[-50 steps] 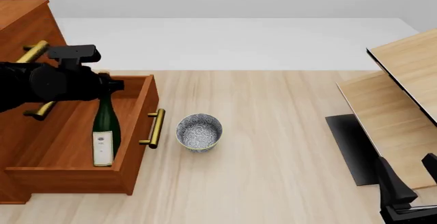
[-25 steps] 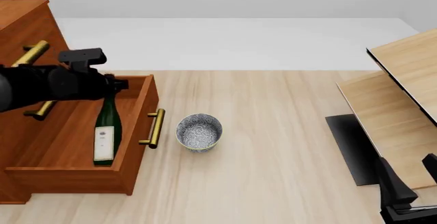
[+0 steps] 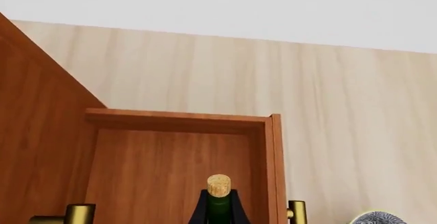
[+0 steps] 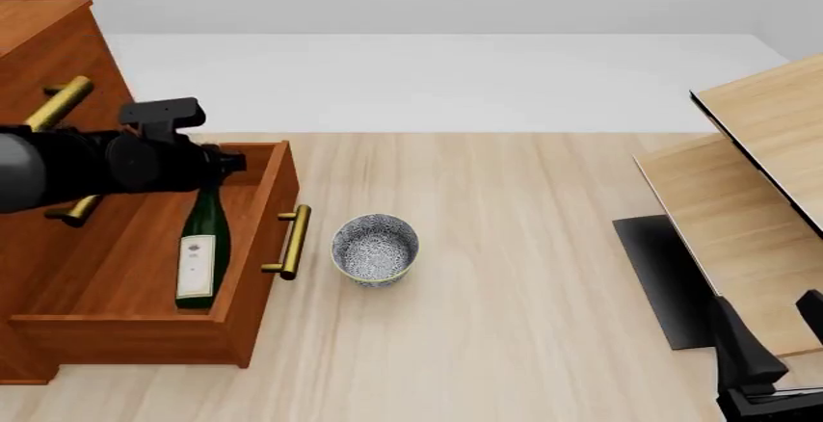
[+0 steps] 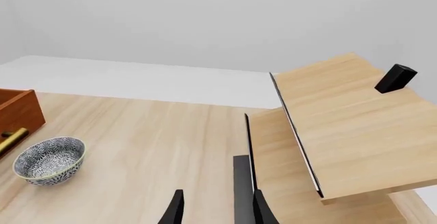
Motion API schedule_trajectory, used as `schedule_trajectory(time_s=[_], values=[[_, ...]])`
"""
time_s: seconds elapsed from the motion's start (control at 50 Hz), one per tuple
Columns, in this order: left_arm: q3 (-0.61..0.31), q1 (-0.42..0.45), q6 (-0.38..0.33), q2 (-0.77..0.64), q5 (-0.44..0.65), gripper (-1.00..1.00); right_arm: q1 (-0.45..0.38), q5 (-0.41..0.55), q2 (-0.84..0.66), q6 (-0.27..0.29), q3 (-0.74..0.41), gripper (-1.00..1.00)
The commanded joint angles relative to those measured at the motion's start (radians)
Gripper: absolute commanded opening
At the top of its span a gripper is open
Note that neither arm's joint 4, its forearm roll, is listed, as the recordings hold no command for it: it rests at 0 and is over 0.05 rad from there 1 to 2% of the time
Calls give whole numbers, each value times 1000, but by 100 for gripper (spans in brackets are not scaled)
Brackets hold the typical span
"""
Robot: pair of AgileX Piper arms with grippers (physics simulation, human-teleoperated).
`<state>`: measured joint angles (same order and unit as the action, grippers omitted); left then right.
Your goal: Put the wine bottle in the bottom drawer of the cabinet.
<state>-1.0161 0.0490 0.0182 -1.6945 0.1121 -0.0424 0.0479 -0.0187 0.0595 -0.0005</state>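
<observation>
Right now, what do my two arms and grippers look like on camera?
The left arm is matte black and rounded, with a boxy black block on top. The right arm shows only as angular black links. The right gripper has two slim black fingers. No cables or markings show.
</observation>
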Motion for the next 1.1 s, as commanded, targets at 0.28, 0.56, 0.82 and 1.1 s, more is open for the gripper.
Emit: schedule_trajectory(time_s=[0.28,0.56,0.82,1.1], values=[[84,14,0,-58,-18,-100,3,4,3,-1,0,100],[79,22,1,-73,-27,-100,4,1,0,-3,0,100],[81,29,2,-89,-38,-100,4,3,2,-1,0,100],[96,25,6,-89,-51,-100,4,3,3,0,0,100]])
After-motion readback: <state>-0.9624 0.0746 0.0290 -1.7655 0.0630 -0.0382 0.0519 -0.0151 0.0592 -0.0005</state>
